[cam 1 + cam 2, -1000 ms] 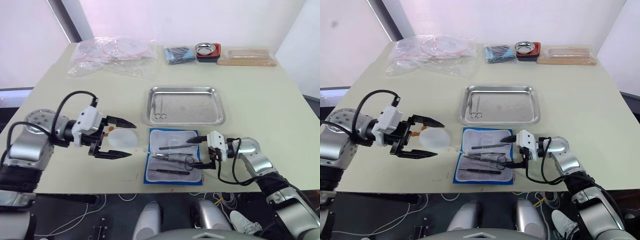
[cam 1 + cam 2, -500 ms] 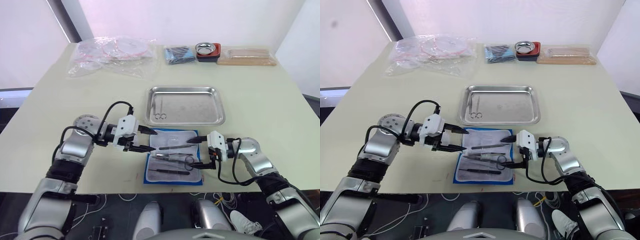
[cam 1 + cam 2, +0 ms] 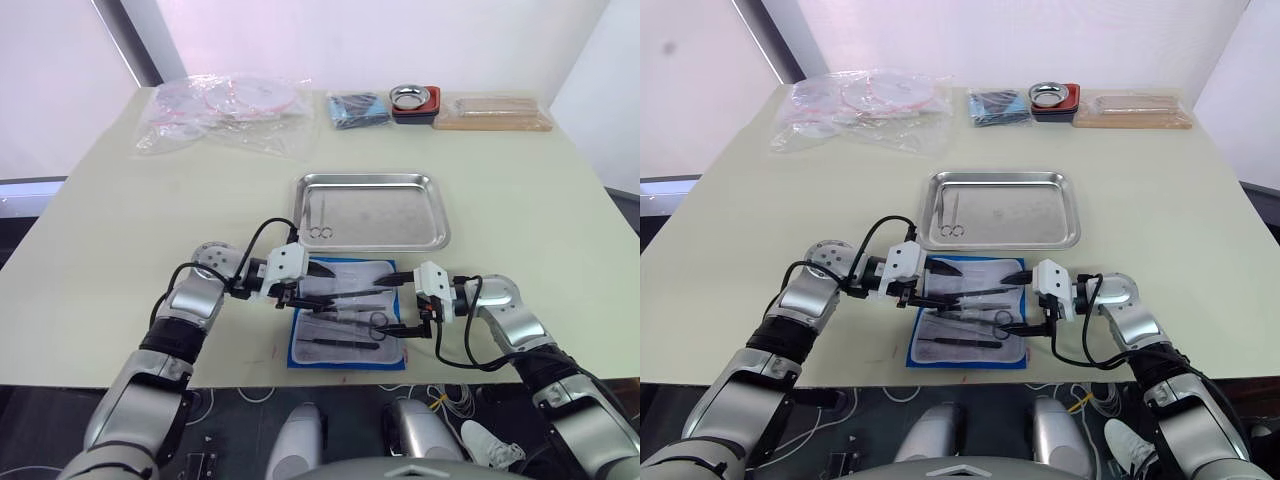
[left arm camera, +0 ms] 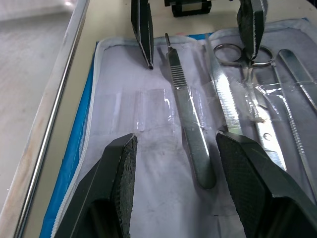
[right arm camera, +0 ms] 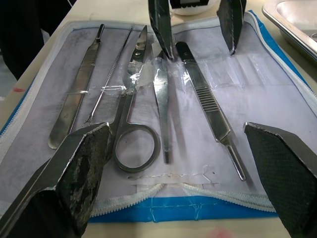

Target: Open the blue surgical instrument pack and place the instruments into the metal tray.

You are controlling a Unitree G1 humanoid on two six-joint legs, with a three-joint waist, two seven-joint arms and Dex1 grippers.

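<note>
Silver arms, white wrists, black cables

Blue surgical instrument pack (image 3: pixel 346 316): bright blue border, pale grey-white lining. Instruments (image 5: pixel 148 106): dark silvery metal, some with ridged handles. Metal tray (image 3: pixel 370 184): shiny steel grey. Left gripper (image 3: pixel 322 283) and right gripper (image 3: pixel 394 303): black fingers on white housings.

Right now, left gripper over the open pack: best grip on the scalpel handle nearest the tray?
Take the scalpel handle across its ribbed flat middle, coming straight down from above. It lies flat on the pack lining under clear retaining strips, so slide it out lengthwise. The left gripper already straddles it, open; the ribbed instrument alongside leaves little room for that finger.
</note>
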